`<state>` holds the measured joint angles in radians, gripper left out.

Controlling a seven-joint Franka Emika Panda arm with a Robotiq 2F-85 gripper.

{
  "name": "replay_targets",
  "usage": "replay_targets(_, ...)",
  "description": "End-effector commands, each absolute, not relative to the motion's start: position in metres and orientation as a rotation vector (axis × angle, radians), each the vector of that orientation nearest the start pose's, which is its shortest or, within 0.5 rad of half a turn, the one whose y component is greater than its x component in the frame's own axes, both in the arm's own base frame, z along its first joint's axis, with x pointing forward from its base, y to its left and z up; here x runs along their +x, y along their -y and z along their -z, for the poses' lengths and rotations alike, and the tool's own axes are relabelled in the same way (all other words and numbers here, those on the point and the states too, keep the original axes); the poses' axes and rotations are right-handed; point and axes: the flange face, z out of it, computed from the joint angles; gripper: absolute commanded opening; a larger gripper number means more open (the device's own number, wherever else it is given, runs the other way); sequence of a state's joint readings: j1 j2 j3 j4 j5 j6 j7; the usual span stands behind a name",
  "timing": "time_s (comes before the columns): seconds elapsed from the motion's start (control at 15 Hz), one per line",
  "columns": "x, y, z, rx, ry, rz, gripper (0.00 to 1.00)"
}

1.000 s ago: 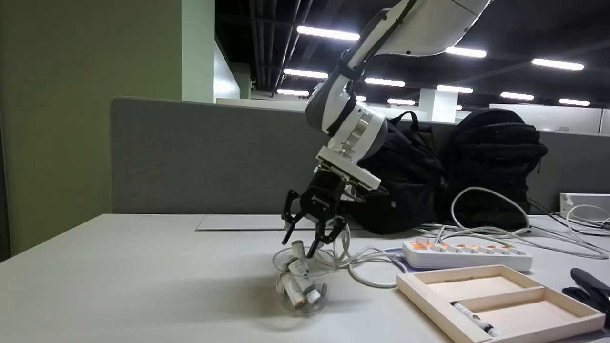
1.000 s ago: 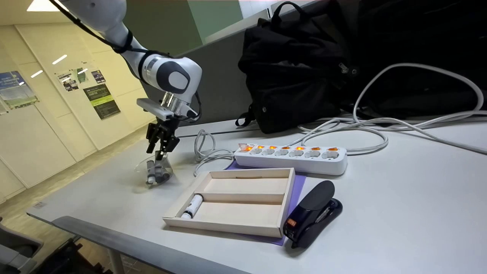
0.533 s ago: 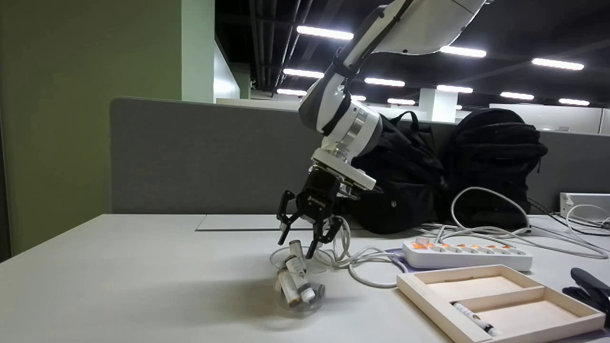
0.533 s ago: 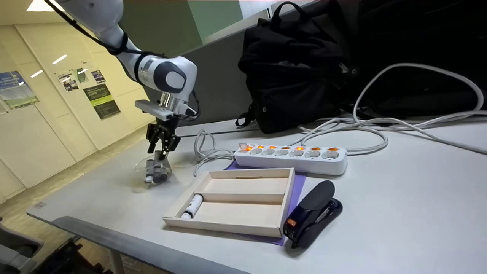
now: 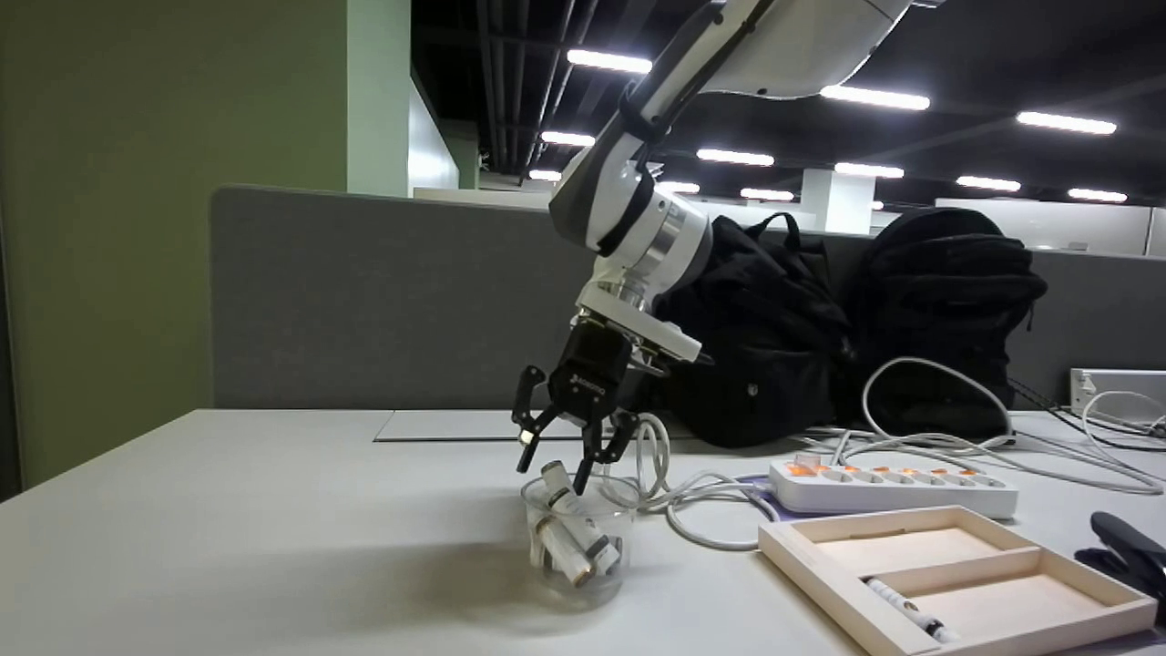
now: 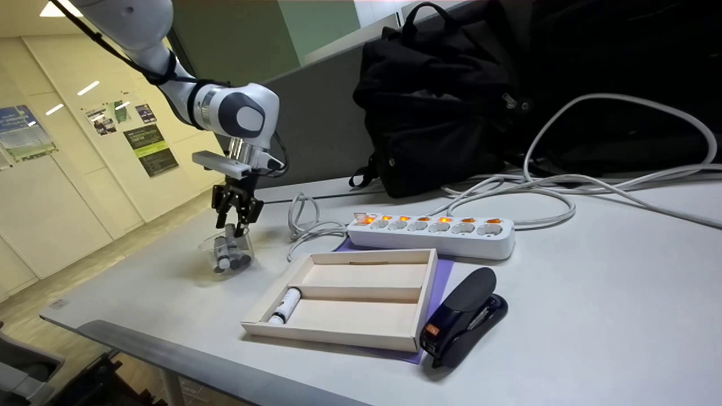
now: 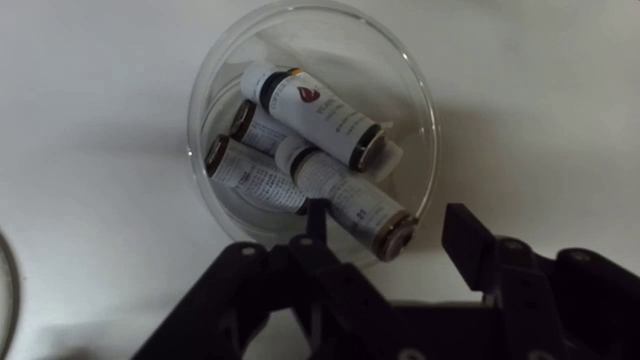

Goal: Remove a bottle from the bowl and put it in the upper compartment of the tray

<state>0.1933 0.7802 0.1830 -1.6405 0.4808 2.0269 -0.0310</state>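
Note:
The clear bowl (image 5: 623,528) stands on the table and holds several whitish bottles; it also shows in an exterior view (image 6: 205,248) and the wrist view (image 7: 330,35). One bottle (image 7: 350,195) leans with its brown end over the rim; its raised end shows in an exterior view (image 5: 557,483). My gripper (image 5: 551,480) is open just above the bowl, with that raised end between its fingertips (image 7: 385,215). I cannot tell whether the left finger touches the bottle. The wooden tray (image 6: 338,335) has a bare upper compartment (image 6: 366,274) and one bottle (image 6: 286,306) in the lower compartment.
A white power strip (image 6: 431,238) lies behind the tray. Its grey cable (image 5: 710,519) loops between bowl and tray. A black stapler (image 6: 465,316) lies beside the tray, and a purple sheet (image 6: 444,276) under it. Black backpacks (image 5: 947,319) stand at the grey partition (image 5: 392,301).
The arm and open gripper have moved left in both exterior views. The bowl has shifted slightly, and the bottles in it have resettled, with one leaning up toward the gripper.

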Motion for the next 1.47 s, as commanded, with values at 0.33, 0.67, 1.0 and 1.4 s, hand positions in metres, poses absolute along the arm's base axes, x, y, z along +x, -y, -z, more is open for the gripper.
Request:
replay_targets(0.33,0.591,-0.261,-0.152,-2.631,0.103,-0.649,0.13)
replay_targets(0.67,0.579,-0.261,-0.172,-2.596,0.130,-0.620,0.07)
replay_targets(1.0,0.561,-0.249,-0.201,-2.553,0.143,-0.569,0.07)
replay_targets(1.4,0.569,-0.188,-0.238,-2.513,0.013,-0.307,0.07)
